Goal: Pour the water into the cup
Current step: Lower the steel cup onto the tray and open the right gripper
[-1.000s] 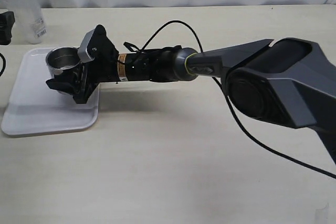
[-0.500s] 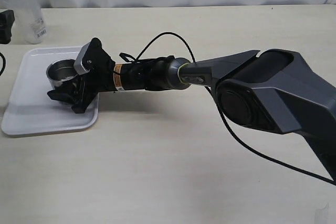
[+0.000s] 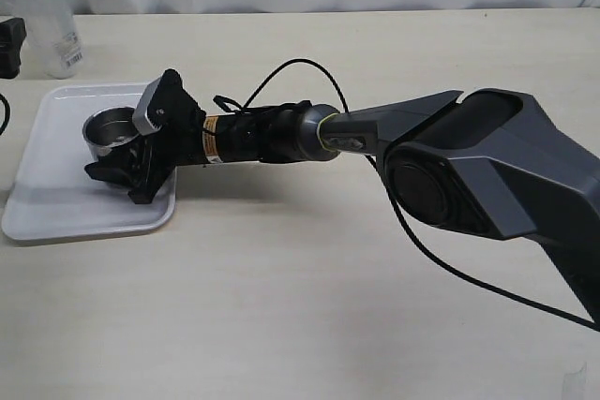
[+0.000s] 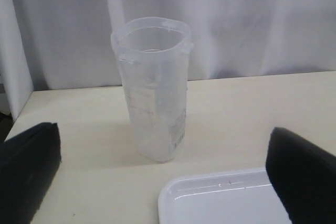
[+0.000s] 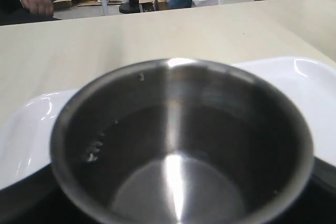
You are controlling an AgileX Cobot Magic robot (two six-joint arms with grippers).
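Observation:
The steel cup (image 3: 110, 129) stands upright on the white tray (image 3: 56, 217). My right gripper (image 3: 117, 164) reaches across from the right, its black jaws shut on the cup's near side. In the right wrist view the cup (image 5: 181, 145) fills the frame with its dark inside and a few droplets on the wall; I cannot make out water. The clear plastic beaker (image 3: 37, 11) stands off the tray at the far left. My left gripper (image 4: 165, 174) is open and empty, facing the beaker (image 4: 154, 87) from a short way off.
The right arm's black cable (image 3: 309, 67) loops over the table behind the wrist. The left gripper's black body (image 3: 9, 49) shows at the left edge. The tray's corner (image 4: 226, 198) lies between the left fingers. A white curtain hangs behind the table.
The right gripper has lowered the cup from a little above the tray down onto it. Nothing has moved in the last half second.

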